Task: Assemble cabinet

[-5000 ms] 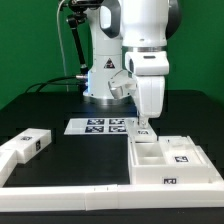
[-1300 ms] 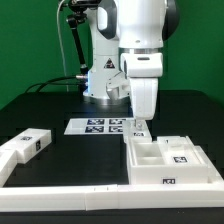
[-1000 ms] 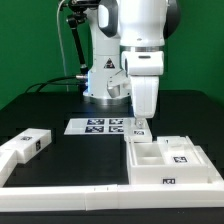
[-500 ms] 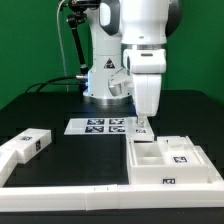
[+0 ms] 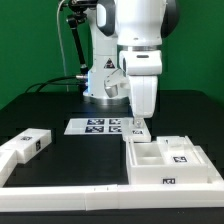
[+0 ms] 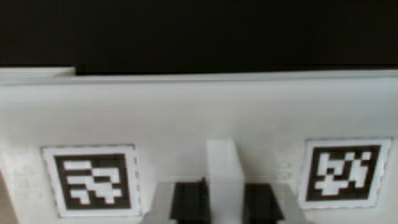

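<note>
The white cabinet shell (image 5: 150,165) lies open-side up on the black table at the exterior view's right. A tagged drawer-like block (image 5: 181,156) sits inside it. My gripper (image 5: 137,128) points straight down at the shell's far left corner. In the wrist view the gripper (image 6: 222,205) has its dark fingers (image 6: 187,204) tight on either side of a thin white wall (image 6: 222,165) of a separate white piece. A marker tag lies on each side of that wall. Another tagged white block (image 5: 28,142) lies at the exterior view's left.
The marker board (image 5: 98,126) lies flat just behind the cabinet, in front of the robot base (image 5: 100,80). A long low white rail (image 5: 70,197) runs along the table's front edge. Black cables hang behind the arm at the back left.
Over the last half second my gripper and the white piece it holds shifted slightly to the exterior view's left, after a small shift to the right before that.
</note>
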Action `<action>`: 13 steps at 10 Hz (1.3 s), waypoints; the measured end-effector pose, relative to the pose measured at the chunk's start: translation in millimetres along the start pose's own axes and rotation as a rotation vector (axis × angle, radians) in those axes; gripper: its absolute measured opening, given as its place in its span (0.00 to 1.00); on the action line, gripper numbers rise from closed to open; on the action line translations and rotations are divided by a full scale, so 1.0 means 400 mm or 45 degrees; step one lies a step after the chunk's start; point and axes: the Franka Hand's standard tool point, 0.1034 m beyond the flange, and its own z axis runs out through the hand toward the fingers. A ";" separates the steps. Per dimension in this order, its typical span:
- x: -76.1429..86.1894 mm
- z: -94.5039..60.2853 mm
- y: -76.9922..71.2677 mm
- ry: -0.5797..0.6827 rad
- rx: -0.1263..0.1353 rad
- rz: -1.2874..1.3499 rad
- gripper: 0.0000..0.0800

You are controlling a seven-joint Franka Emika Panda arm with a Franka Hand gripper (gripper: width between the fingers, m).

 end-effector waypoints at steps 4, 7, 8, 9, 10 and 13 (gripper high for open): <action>0.075 -0.005 -0.017 0.119 -0.194 0.054 0.09; 0.075 -0.001 -0.017 0.112 -0.179 0.054 0.09; 0.074 0.001 -0.018 0.112 -0.177 0.055 0.09; 0.068 0.011 -0.024 0.111 -0.167 0.061 0.09; 0.062 0.016 -0.027 0.109 -0.161 0.067 0.09; 0.058 0.018 -0.030 0.107 -0.155 0.069 0.09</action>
